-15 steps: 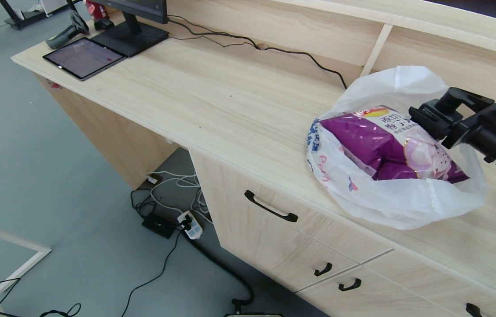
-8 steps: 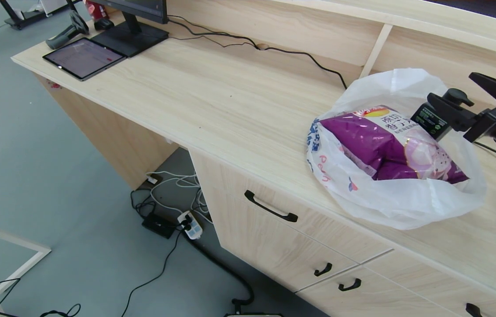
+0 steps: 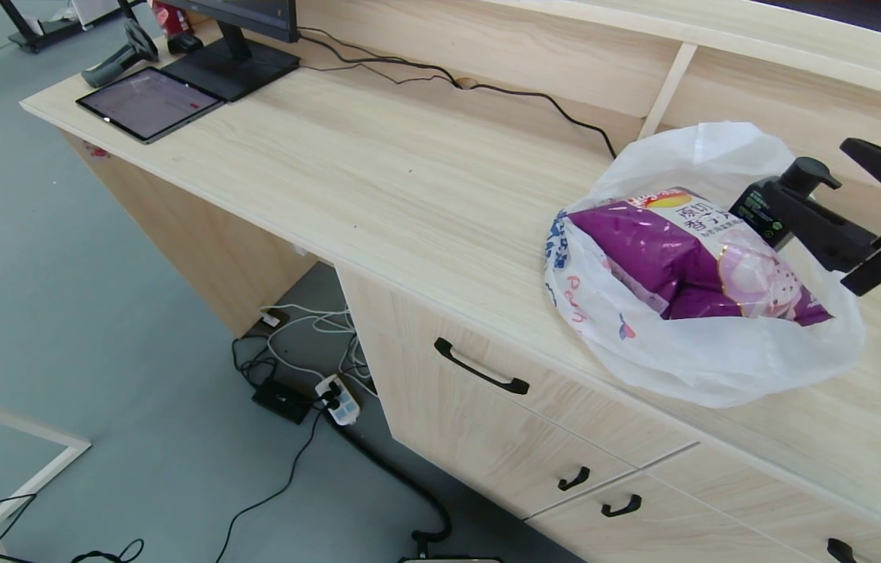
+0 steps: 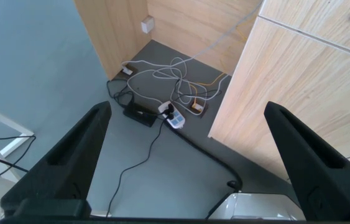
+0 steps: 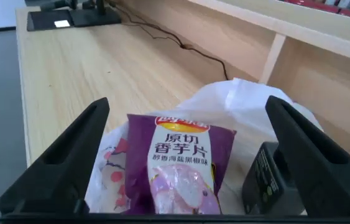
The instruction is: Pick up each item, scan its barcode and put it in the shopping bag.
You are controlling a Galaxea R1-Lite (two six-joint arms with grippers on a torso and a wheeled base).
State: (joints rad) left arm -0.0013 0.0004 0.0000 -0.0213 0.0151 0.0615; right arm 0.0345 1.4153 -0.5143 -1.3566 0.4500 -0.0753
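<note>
Right gripper (image 3: 850, 199) hangs wide open at the white shopping bag (image 3: 721, 360) on the counter (image 3: 409, 195), grasping nothing. Inside lies the purple chip packet (image 3: 682, 258): probably light, puffy and crushable, best pinched by a sealed end. A stiffer black container (image 3: 759, 209) sits alongside.

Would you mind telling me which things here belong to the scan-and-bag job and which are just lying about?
Job: shopping bag; purple crisp packet and black bottle in it; handheld scanner.
Lying about: tablet; monitor stand; counter cable; floor power strip.
</note>
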